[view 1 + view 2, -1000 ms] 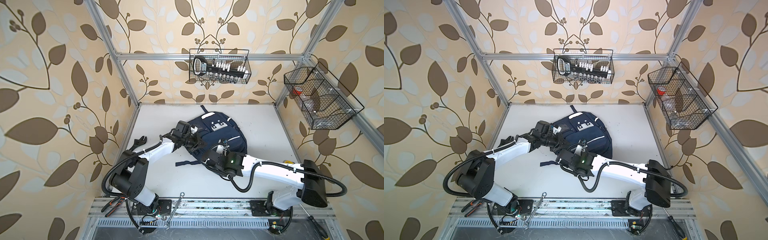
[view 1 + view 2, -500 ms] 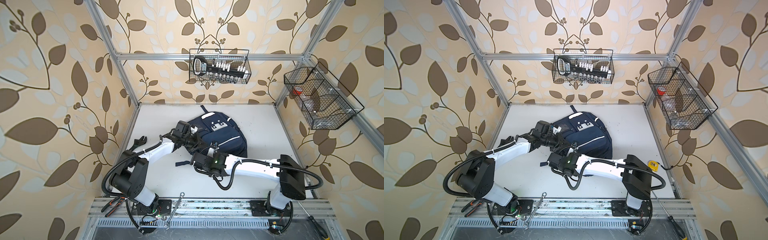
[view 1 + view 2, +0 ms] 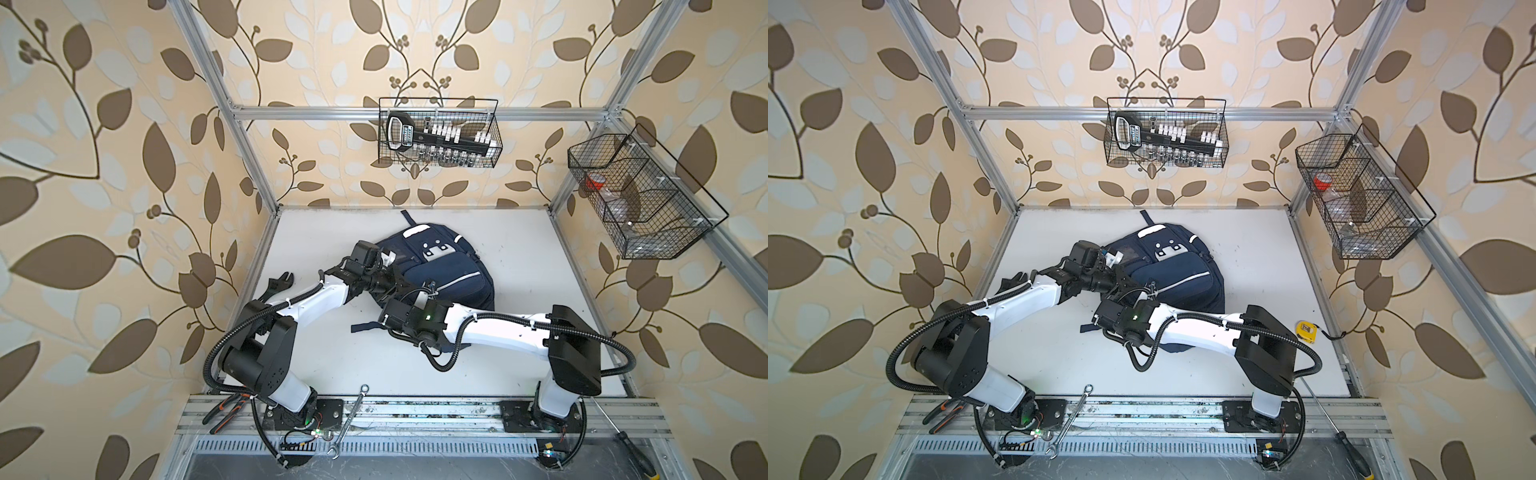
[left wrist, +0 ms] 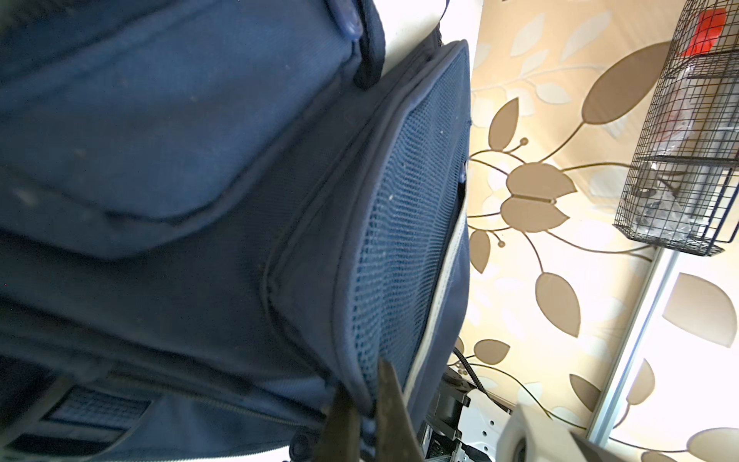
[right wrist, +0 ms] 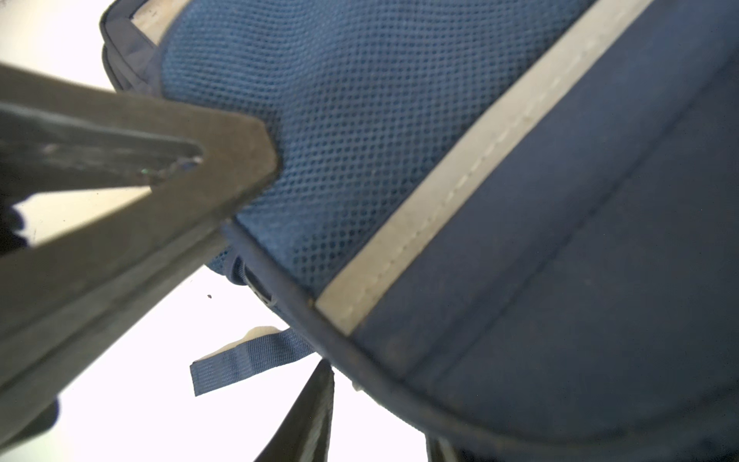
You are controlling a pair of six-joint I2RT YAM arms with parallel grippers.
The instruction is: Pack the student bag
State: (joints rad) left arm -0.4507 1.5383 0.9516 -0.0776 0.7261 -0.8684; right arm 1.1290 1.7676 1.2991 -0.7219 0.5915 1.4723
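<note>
Well, in both top views the student bag [image 3: 453, 286] [image 3: 1183, 286] is seen lying flat near the middle of the white table [image 3: 332, 361]. Both arms are stretched out to its near-left edge. How the pincers stand cannot be told from up there. A yellow tape measure [image 3: 1307, 330] by the right wall is shown in a top view only. From the left wrist, the left gripper [image 4: 366, 396] is seen squeezed tight on the bag's edge, by the mesh pocket [image 4: 400, 224]. From the right wrist, the right gripper [image 5: 300, 262] is seen with its fingers [image 5: 160, 224] set apart. Nothing is gripped, only the bare table is found between them, and a loose strap end [image 5: 248, 360] is seen over the table
</note>
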